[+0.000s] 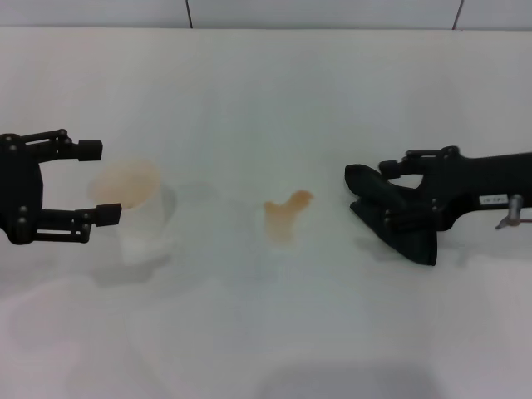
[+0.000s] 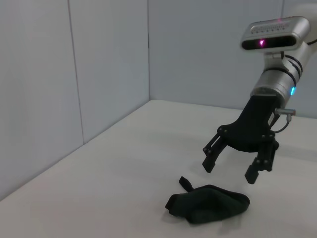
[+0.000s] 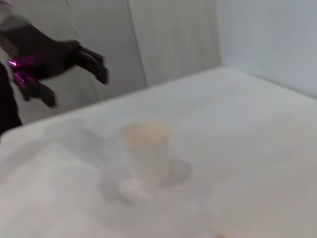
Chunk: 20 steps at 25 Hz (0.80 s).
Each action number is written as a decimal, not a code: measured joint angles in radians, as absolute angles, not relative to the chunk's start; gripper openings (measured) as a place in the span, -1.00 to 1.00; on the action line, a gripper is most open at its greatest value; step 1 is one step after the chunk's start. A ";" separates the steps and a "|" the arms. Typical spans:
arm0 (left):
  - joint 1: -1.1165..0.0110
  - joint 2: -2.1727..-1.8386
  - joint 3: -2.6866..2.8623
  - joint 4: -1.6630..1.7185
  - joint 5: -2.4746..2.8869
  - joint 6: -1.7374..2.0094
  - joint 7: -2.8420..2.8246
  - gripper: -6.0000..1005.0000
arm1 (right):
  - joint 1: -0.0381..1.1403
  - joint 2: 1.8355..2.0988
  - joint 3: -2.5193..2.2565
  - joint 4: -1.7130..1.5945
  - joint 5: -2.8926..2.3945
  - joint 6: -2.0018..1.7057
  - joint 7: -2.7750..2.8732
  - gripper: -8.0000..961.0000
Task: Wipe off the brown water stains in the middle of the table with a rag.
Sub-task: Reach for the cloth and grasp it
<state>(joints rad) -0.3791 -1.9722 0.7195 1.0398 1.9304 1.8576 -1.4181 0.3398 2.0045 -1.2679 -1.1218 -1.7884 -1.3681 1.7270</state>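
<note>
Rag [image 2: 208, 203] limp, light, lumpy on tabletop [image 1: 266, 332]; right gripper [image 2: 233, 171] above it, jaws apart — best pinch a raised fold mid-bunch.

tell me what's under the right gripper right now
The small black lumpy rag lies on the plain white table just below the right gripper, whose fingers are open and not touching it. In the head view the gripper partly hides the rag.

Pale grey-blue panelled walls [image 2: 99, 74] w/ thin vertical seams, upper half of frame; corner near center, soft even light.
</note>
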 joint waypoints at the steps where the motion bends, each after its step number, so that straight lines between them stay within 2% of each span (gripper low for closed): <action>1: -0.379 -1.972 0.719 1.040 1.930 1.858 -1.423 0.75 | 0.342 2.004 -1.262 -1.142 -1.821 -1.369 1.756 0.61; 12: -0.391 -1.981 0.724 1.043 1.939 1.857 -1.448 0.75 | 0.434 2.010 -1.267 -1.262 -2.207 -1.370 2.099 0.60; 20: -0.391 -1.981 0.726 1.045 1.940 1.855 -1.445 0.75 | 0.441 2.012 -1.359 -1.317 -2.263 -1.325 2.182 0.59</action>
<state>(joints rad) -0.3912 -1.9806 0.7255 1.0452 1.9400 1.8551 -1.4445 0.4413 2.0125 -1.3589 -1.3168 -2.2628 -1.3253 2.1820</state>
